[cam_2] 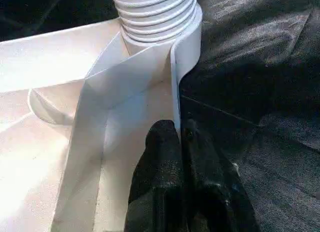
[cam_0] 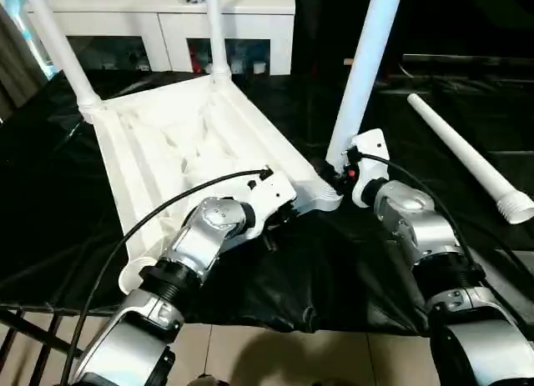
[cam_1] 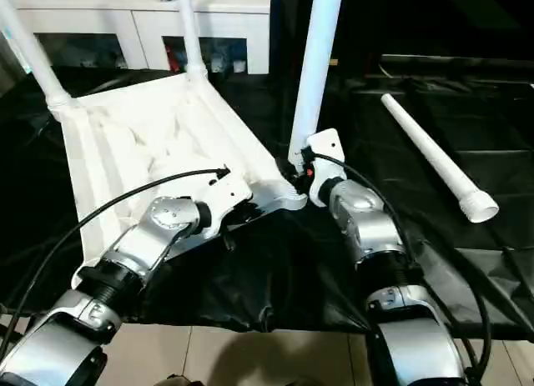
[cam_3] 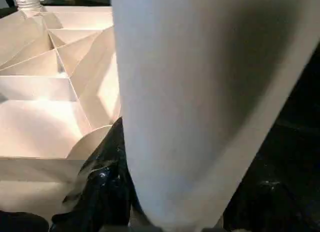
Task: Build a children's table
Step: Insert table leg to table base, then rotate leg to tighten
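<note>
Black sheeting is seen draped over the worktop (cam_0: 58,228), and on it the white plastic tabletop (cam_0: 167,152) is laid ribbed side up, presumably so the corner sockets face upward for the legs. Two legs (cam_0: 215,27) are stood in the far sockets. A third leg (cam_0: 367,61) is held upright at the near right socket (cam_2: 160,21), its threaded end seen seated there. A fourth leg (cam_0: 467,157) is left lying on the sheeting, well apart to the right. The right gripper (cam_0: 346,171) is closed about halfway around the third leg low down, probably to turn or steady it. The left gripper (cam_2: 181,137) is pinched nearly shut on the tabletop's thin side wall beside that socket, likely to keep the tabletop from shifting.
</note>
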Motion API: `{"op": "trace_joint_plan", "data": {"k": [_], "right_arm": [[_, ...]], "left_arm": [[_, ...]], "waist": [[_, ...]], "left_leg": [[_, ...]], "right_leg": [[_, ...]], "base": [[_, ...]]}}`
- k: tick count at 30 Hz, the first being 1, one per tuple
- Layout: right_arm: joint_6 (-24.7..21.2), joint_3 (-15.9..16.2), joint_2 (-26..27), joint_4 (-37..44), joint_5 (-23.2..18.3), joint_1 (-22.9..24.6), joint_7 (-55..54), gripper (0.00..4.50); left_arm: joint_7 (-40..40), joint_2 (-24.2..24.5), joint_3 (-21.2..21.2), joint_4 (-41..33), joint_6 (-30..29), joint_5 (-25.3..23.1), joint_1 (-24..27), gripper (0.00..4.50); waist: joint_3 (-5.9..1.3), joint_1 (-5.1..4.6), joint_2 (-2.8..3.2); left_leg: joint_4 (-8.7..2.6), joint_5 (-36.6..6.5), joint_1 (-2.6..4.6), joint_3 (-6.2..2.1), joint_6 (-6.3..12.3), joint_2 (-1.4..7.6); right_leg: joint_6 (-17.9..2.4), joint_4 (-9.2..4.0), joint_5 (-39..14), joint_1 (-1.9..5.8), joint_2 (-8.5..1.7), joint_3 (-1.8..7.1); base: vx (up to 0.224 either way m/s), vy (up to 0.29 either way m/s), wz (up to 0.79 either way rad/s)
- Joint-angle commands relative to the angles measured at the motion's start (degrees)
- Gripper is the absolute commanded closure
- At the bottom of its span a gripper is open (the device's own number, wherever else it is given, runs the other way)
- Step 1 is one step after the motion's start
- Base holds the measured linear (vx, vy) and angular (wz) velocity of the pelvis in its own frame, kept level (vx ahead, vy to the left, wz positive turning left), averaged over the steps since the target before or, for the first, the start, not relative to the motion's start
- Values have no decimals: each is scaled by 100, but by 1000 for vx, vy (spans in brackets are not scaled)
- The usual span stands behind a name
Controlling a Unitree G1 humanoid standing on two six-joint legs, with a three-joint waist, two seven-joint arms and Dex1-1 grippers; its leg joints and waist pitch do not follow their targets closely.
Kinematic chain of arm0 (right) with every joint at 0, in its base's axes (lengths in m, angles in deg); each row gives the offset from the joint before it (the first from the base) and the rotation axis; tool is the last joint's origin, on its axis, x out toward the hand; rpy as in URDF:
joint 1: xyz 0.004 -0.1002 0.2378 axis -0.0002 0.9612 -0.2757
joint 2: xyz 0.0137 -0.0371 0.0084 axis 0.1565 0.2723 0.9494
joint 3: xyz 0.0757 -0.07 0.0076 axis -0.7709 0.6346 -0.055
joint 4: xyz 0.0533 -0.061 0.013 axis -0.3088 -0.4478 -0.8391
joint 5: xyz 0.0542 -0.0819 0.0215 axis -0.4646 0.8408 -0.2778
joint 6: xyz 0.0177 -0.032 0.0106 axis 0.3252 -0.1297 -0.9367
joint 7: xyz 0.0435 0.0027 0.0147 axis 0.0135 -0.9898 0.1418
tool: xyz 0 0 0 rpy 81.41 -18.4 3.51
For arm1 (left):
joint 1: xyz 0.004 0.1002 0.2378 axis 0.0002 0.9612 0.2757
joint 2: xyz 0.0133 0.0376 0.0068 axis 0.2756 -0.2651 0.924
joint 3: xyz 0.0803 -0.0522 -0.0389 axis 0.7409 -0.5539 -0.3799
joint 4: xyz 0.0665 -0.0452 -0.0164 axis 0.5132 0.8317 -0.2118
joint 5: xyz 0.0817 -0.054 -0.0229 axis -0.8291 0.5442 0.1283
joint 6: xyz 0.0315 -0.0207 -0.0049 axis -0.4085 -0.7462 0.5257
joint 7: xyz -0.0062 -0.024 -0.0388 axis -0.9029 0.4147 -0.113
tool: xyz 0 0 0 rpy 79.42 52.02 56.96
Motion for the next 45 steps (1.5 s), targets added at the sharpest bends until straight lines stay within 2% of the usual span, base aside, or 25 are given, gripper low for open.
{"op": "trace_joint_plan", "data": {"k": [1,2,5,8,13,16,17,20,23,27,31,34,37,40,41,45], "right_arm": [[-211,166,174,-424,123,153,17,261],[-77,153,158,-440,123,123,86,205],[50,133,140,-435,98,92,234,188],[88,161,122,-297,46,120,456,157],[174,211,49,-161,43,165,705,114],[230,238,-59,-15,35,223,918,99],[258,247,-105,40,29,249,1014,81],[304,278,-295,277,-2,377,1424,81],[341,366,-516,499,-19,530,1836,81],[288,529,-841,843,-59,754,2448,81],[150,694,-1133,1196,-135,973,3011,81],[-30,804,-1421,1580,-274,1198,3600,81],[-134,844,-1540,1807,-381,1306,3872,107],[-182,861,-1585,1897,-426,1347,3980,124],[-210,907,-1632,1984,-454,1392,4106,152],[-224,965,-1666,2073,-452,1448,4199,167]], "left_arm": [[214,-96,115,-619,297,97,-161,450],[270,-55,113,-600,336,94,-161,450],[335,1,117,-568,398,106,-157,450],[372,40,112,-515,459,115,-158,450],[517,119,131,-477,610,143,-150,450],[702,207,128,-467,770,204,-125,450],[775,238,117,-465,819,232,-113,450],[1075,361,98,-410,1081,321,-104,450],[1400,492,75,-338,1304,434,-94,450],[1849,627,-11,-285,1458,655,-71,450],[2246,779,-14,-274,1563,778,-41,450],[2689,972,25,-273,1688,876,4,450],[3008,1068,59,-264,1798,953,42,450],[3144,1112,88,-261,1859,972,62,450],[3275,1163,131,-255,1915,964,89,450],[3402,1216,164,-242,1965,951,114,450]], "waist": [[-397,42,-40],[-401,45,-33],[-415,53,-25],[-426,83,-23],[-415,95,-26],[-418,104,-37],[-424,112,-37],[-437,146,-24],[-418,203,-22],[-431,276,-6],[-422,365,-24],[-408,382,-13],[-404,389,-27],[-413,390,-23],[-410,395,-29],[-413,396,-31]], "left_leg": [[-394,-1114,78,-91,356,269],[-388,-1094,77,-90,371,269],[-378,-1022,85,-88,406,275],[-362,-795,70,-82,534,278],[-370,-904,70,-85,530,282],[-368,-867,73,-84,532,283],[-362,-804,67,-82,562,284],[-348,-697,75,-79,644,288],[-358,-846,89,-68,612,293],[-354,-775,96,-65,610,317],[-350,-832,96,-52,621,317],[-366,-924,88,-63,602,325],[-377,-983,91,-65,543,328],[-372,-900,88,-63,545,332],[-370,-890,87,-63,544,330],[-368,-869,83,-65,548,327]], "right_leg": [[-1518,-411,-583,312,-331,229],[-1525,-410,-567,313,-338,231],[-1585,-405,-468,307,-347,233],[-1651,-345,-15,317,-328,224],[-1625,-373,-267,322,-349,226],[-1596,-366,-217,322,-337,228],[-1603,-353,-119,326,-346,233],[-1642,-327,65,316,-331,227],[-1610,-358,-92,303,-333,231],[-1628,-319,36,292,-331,231],[-1587,-328,-105,300,-335,235],[-1544,-344,-282,289,-344,229],[-1512,-363,-455,285,-351,234],[-1527,-344,-374,274,-349,234],[-1534,-347,-383,275,-355,232],[-1523,-342,-396,280,-357,232]], "base": [[0,0,0],[0,0,0],[0,0,0],[0,0,0],[0,0,0],[0,0,0],[0,0,0],[0,0,0],[0,0,0],[0,0,0],[0,0,0],[0,0,0],[0,0,0],[0,0,0],[0,0,0],[0,0,0]]}}
